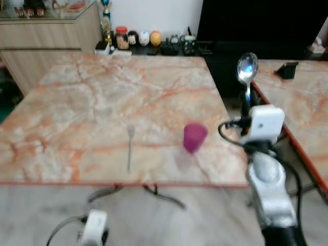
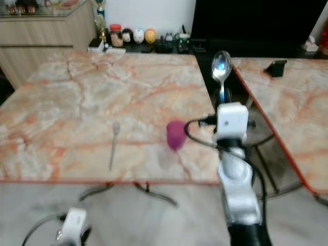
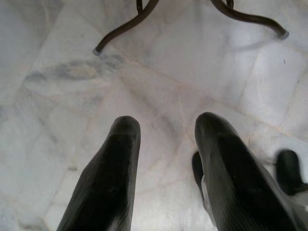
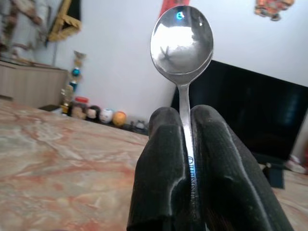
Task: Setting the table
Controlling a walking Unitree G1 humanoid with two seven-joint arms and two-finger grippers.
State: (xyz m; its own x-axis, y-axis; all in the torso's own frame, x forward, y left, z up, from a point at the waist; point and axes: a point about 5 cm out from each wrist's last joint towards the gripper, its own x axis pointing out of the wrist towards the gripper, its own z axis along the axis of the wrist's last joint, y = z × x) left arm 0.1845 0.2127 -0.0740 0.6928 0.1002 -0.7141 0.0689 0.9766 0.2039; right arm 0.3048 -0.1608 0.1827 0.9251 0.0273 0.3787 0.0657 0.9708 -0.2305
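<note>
My right gripper is shut on the handle of a shiny metal spoon, held upright with its bowl on top, just past the right edge of the marble table. In the right wrist view the spoon rises from between the black fingers. A magenta cup stands near the table's front right. A fork lies to its left, pointing away from me. My left gripper hangs low with its fingers open over the floor.
A second marble table stands to the right with a narrow gap between them; a small black object sits on it. Jars and small ornaments line a dark shelf behind the table. A wooden cabinet is at back left. Table legs cross the pale floor.
</note>
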